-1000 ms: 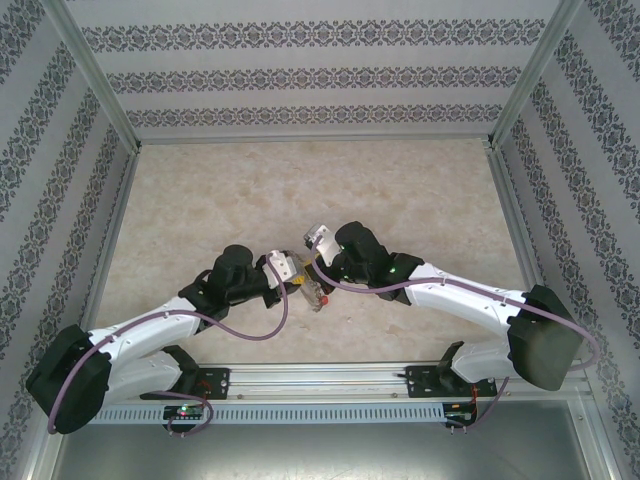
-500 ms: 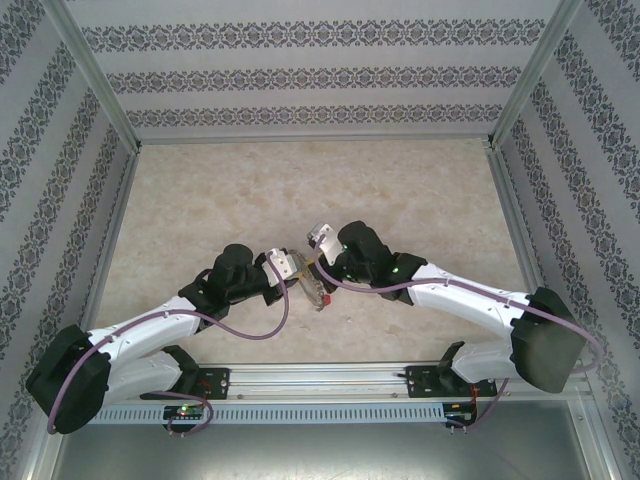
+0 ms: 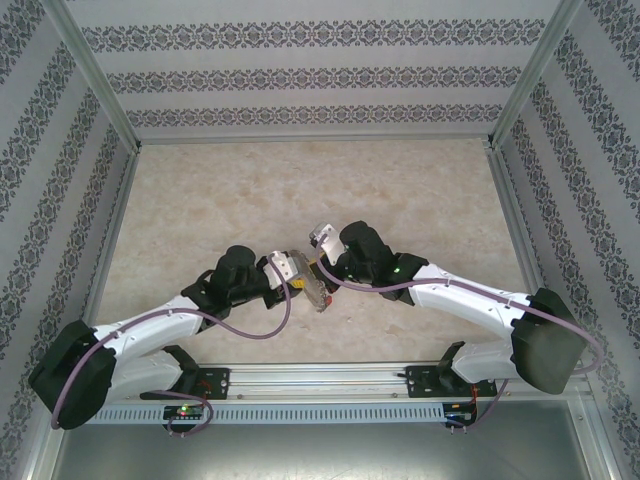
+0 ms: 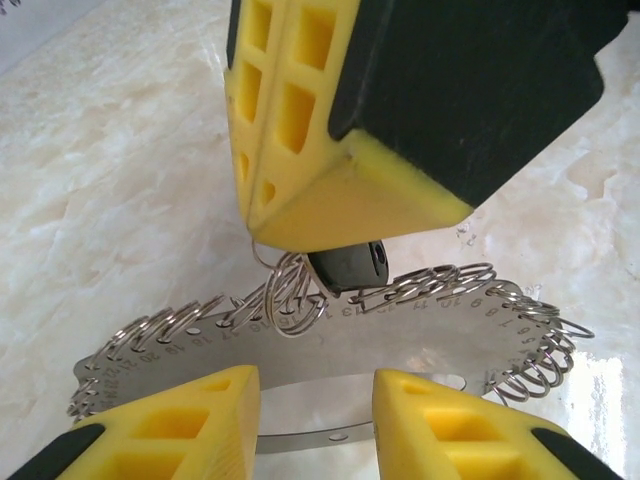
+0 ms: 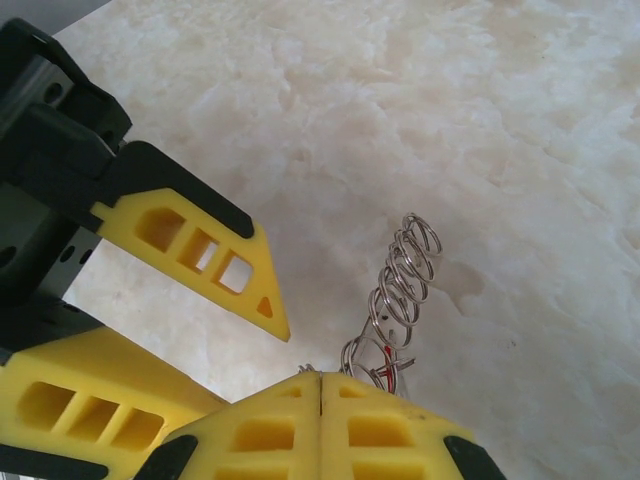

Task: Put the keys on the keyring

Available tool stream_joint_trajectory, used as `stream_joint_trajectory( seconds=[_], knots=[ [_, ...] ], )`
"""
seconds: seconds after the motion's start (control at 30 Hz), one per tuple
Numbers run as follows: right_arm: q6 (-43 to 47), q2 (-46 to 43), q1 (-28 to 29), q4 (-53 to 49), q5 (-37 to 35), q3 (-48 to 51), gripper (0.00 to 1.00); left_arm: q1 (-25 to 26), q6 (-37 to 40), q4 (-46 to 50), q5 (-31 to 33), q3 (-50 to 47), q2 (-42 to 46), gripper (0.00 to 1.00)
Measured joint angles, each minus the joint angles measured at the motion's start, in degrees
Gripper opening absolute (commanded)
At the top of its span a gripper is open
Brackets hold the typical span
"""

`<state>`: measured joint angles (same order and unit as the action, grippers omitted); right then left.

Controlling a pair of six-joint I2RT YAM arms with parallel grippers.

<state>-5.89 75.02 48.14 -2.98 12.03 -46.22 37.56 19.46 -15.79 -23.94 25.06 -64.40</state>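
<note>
The keyring, a grey metal plate rimmed with wire loops, sits near the middle of the pale marbled worktop, between the two arms. Its lower edge lies in the gap of the left pincer, whose yellow fingers are spread apart and not touching it. The right pincer is pressed together right at the loops, with a black key head just under its tips. I cannot tell whether that key is actually pinched.
</note>
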Motion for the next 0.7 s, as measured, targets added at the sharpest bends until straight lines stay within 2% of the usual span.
stream_joint_trajectory(
  seconds=[0.23,0.5,0.7],
  knots=[
    [0.0,0.0,0.0,0.0,0.5,0.0,0.0,0.0,0.2,-0.1,0.0,2.1,-2.6,0.36],
    [0.0,0.0,0.0,0.0,1.1,0.0,0.0,0.0,1.1,0.0,-0.5,2.7,-3.3,0.25],
    [0.0,0.0,0.0,0.0,1.3,0.0,0.0,0.0,1.3,-0.1,-1.5,3.1,-4.1,0.22]
  ],
)
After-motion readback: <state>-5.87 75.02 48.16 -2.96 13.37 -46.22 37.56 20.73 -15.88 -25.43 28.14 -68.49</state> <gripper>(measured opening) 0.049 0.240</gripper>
